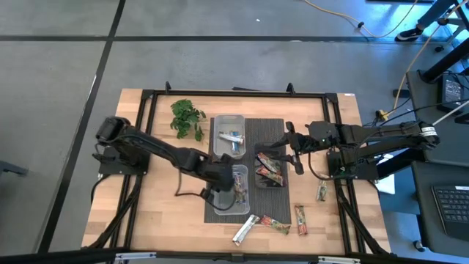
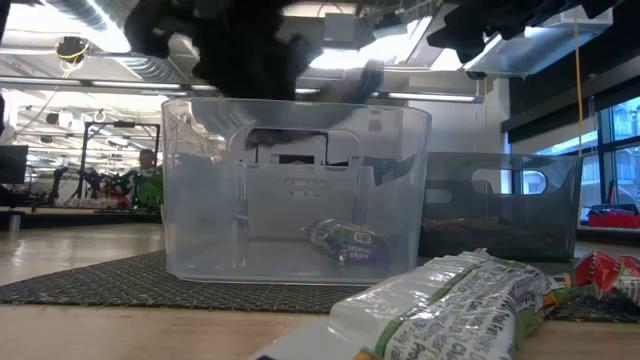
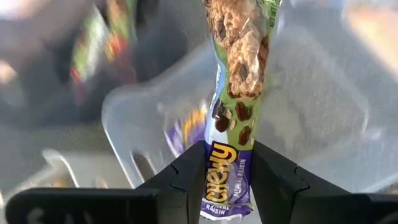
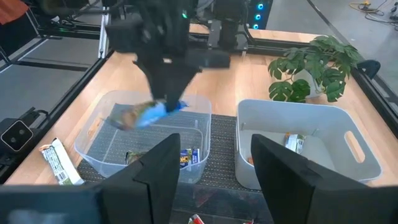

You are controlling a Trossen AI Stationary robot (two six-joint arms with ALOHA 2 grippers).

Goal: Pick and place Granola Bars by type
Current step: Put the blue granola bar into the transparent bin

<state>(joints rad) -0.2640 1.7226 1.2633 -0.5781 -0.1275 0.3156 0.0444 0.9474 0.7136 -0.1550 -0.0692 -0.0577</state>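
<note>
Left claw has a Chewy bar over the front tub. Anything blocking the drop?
Nothing visible. The left claw holds the Chewy granola bar above the open clear tub; only a few bars lie at its bottom. The right claw waits off by the dark tub.

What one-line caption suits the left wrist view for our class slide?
Left gripper clamps a Chewy granola bar above a clear tub.

Word "Chewy" in yellow on purple wrapper of granola bar (image 3: 229,118) held between left gripper (image 3: 227,180) fingers. Small word "Raisin" below it. No other words readable.
</note>
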